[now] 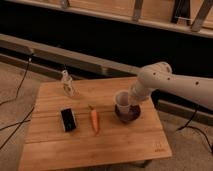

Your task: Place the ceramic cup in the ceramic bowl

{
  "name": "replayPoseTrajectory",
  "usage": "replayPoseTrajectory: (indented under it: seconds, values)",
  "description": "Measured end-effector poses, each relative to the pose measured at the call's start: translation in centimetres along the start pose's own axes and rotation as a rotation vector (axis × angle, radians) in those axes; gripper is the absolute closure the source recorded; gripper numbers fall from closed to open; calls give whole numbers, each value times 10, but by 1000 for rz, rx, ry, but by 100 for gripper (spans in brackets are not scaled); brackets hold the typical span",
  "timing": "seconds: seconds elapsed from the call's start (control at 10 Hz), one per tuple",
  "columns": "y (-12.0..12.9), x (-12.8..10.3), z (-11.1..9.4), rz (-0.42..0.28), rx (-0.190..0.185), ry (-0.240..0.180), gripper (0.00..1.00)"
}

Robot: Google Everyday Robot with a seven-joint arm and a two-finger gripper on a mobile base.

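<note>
The small white ceramic cup (121, 100) hangs just over the left part of the dark maroon ceramic bowl (128, 115), which sits right of centre on the wooden table (100, 147). My gripper (131, 98) reaches in from the right on the white arm and is shut on the cup's right side. The cup hides the bowl's left rim; whether its base touches the bowl cannot be told.
An orange carrot (94, 120) lies left of the bowl. A black rectangular block (68, 120) lies further left. A small clear glass bottle (67, 84) stands at the table's back left. Cables (17, 90) run on the floor to the left.
</note>
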Motion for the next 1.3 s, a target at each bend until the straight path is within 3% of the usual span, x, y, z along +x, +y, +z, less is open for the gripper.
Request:
replayPoseTrajectory:
  seconds: [0.5,0.7,1.0,1.2,1.3]
  values:
    - [-15,18,35,19,-26,68,98]
    - [-15,20,41,-2,-18,87,84]
    - [-16,19,40,-35,16,104,53]
    - [-12,16,34,-48,34,98,32]
    - [-11,13,31,-50,38,92,26]
